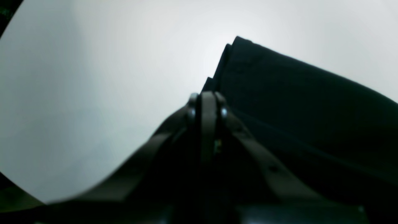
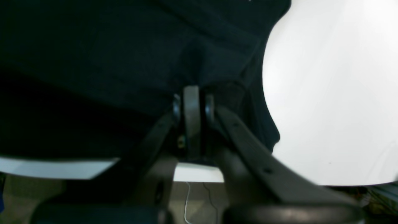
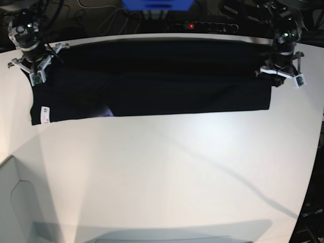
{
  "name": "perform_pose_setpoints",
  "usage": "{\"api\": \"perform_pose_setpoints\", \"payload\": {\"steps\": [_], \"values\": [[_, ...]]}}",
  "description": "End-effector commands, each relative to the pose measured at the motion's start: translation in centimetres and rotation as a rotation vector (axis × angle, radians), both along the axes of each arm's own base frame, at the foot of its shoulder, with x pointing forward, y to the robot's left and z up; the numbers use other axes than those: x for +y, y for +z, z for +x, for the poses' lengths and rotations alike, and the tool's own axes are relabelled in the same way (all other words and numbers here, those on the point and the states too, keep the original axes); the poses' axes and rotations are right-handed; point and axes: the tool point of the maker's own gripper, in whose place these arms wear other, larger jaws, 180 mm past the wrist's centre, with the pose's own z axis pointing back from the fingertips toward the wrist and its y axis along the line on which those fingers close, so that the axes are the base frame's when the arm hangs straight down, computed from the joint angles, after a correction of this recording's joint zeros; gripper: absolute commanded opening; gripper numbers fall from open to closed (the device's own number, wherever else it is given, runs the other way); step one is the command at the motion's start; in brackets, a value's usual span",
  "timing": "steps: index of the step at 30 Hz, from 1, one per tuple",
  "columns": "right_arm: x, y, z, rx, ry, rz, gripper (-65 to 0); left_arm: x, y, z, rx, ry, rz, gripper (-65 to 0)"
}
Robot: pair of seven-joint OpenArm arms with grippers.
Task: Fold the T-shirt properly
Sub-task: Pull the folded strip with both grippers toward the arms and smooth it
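Both grippers sit at opposite ends of the T-shirt [image 3: 152, 78], which lies as a long black band across the far side of the white table [image 3: 167, 172]. Between the two tools the cloth stretches flat and wide, its near edge fairly straight and its far edge running along the table's back rim. That shape suggests at least one lengthwise fold is already in place, since stacked layers show at the corner ahead of the left gripper [image 1: 207, 96] in its wrist view. What seems to remain is bringing the two ends together across the width, and perhaps one more fold to make a compact packet.

At the left gripper, the fingers stand pressed together at the layered cloth edge; it looks closed on the shirt's corner, though the contact itself is dark and blurred. At the right gripper [image 2: 192, 93], the fingers are likewise drawn together with black fabric bunched directly ahead of and around their tips, so it appears to pinch the other end.

Just below the right gripper in the base view, a small white label [image 3: 44, 114] shows on the shirt's near corner. Further toward the left gripper, along the near edge, a small patch of purple print [image 3: 105, 111] peeks out, which I judge to be the graphic side folded inward.
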Motion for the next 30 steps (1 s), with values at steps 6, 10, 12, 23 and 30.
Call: {"api": "perform_pose_setpoints", "payload": {"steps": [6,10,12,23,30], "values": [[-0.2,0.4,0.1,-0.007,0.011,-0.014,-65.0,0.8,-1.7,-1.2,0.045,0.025,-0.008,-64.9],[-0.2,-0.2,-0.2,0.010,0.006,-0.005,-65.0,1.0,-2.7,-1.6,0.065,0.038,-0.022,-64.9],[-0.3,-0.7,-0.5,0.023,0.001,0.001,-64.3,1.1,-2.9,-1.7,0.069,0.042,-0.026,-64.8],[-0.8,-0.8,-0.6,0.027,-0.007,-0.006,-34.7,0.9,-2.0,-0.6,0.039,0.032,-0.021,-52.1],[0.0,1.4,0.1,-0.053,-0.034,-0.001,-33.6,0.7,0.3,-0.6,0.003,0.007,0.023,-26.9]]}}
